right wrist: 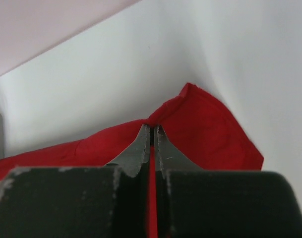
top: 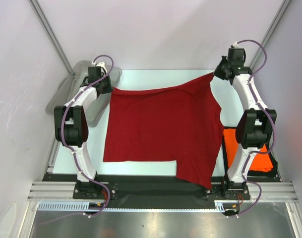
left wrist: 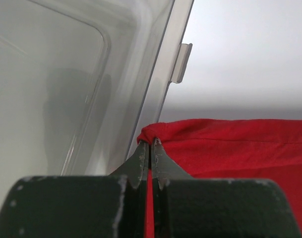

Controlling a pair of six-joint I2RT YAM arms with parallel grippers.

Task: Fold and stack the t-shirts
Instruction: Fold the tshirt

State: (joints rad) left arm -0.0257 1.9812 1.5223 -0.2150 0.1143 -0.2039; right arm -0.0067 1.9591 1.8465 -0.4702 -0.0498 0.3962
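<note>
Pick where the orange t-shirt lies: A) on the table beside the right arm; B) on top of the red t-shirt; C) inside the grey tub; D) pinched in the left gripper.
A: the orange t-shirt lies on the table, partly behind the right arm, beside the dark red t-shirt.

A plain dark red short-sleeved t-shirt of soft cloth (top: 160, 129) is spread wide across the middle of the top view. Its upper edge is stretched between two pinched corners, and the upper right one is drawn higher and further back. The lower right part reaches further down the frame than the lower left hem. A bright orange cloth t-shirt (top: 231, 146) is laid flat at the right, just beside the red one's right edge.
</note>
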